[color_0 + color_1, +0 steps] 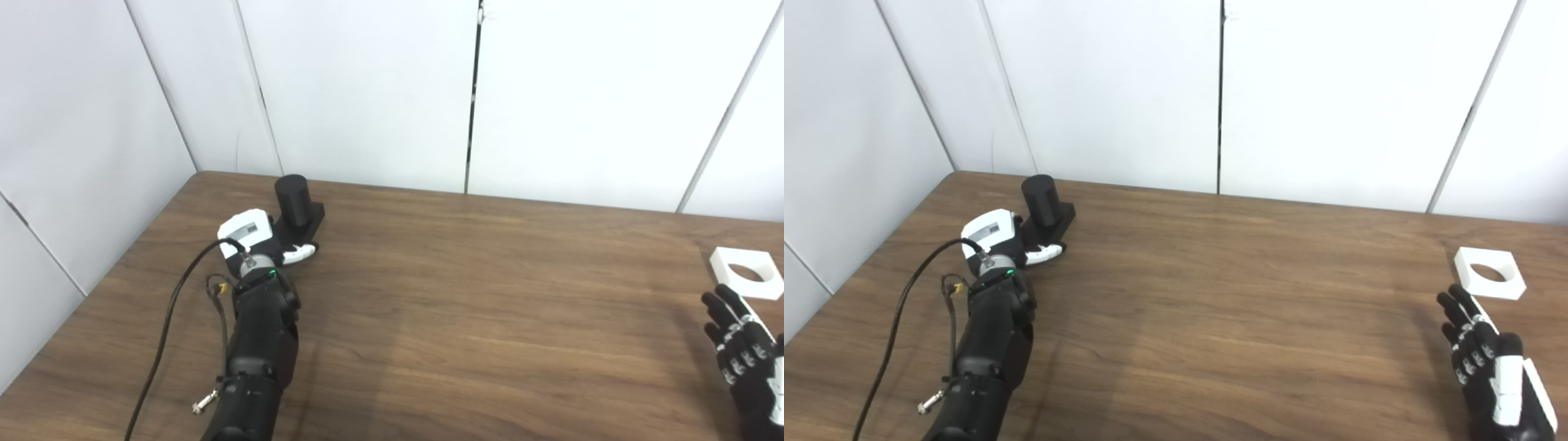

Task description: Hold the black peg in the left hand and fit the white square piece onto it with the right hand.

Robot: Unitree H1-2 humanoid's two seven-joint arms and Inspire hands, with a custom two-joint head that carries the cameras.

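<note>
The black peg (pixel 293 201), a cylinder on a square base, stands on the wooden table (pixel 465 306) at the far left. My left hand (pixel 252 237) is against the base's near left side. Its white thumb (pixel 300 252) lies along the front edge of the base, and its fingers are hidden behind the hand. The white square piece (pixel 1489 273), with a round hole, lies flat at the far right. My right hand (pixel 1482 349) is open with fingers spread, just short of the piece and not touching it.
White wall panels (pixel 367 92) stand close behind the table's far edge and along its left side. A black cable (pixel 168 324) loops from the left wrist down along the forearm.
</note>
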